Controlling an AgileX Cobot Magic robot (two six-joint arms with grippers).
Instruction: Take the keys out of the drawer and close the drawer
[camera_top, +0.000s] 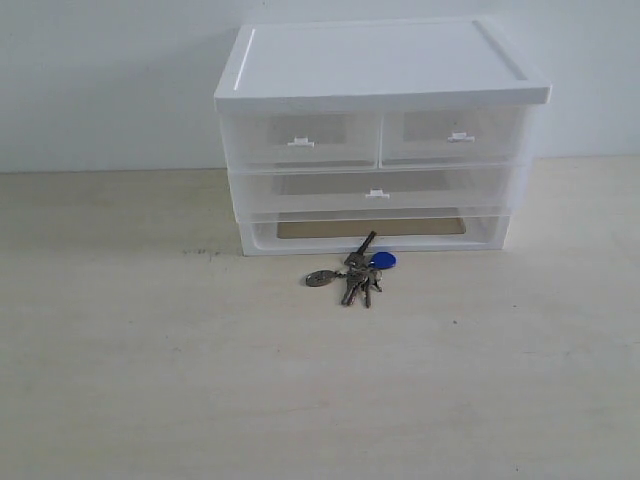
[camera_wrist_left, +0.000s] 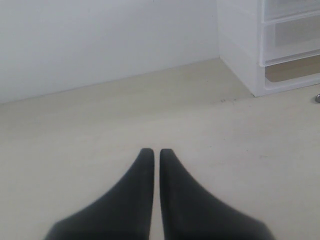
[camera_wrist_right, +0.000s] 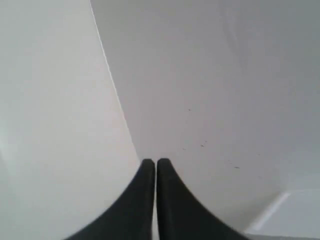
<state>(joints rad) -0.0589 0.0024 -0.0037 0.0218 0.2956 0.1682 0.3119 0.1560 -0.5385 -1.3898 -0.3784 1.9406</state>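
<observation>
On the pale worktop (camera_top: 150, 380), just before the white plastic cabinet (camera_top: 380, 65), your bunch of grey metal keys with a round blue fob (camera_top: 358, 275) lay flat. Both small translucent upper drawers (camera_top: 305, 128) sat pushed in. Your left pincer (camera_wrist_left: 156, 150) and right pincer (camera_wrist_right: 152, 161) were pressed together, empty.

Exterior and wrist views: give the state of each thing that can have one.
Keys, lying on the table before the cabinet.
Left small drawer, shut.
Right small drawer, shut.
Wide drawer, shut.
Left gripper, jaws shut, empty.
Right gripper, jaws shut, empty.
</observation>
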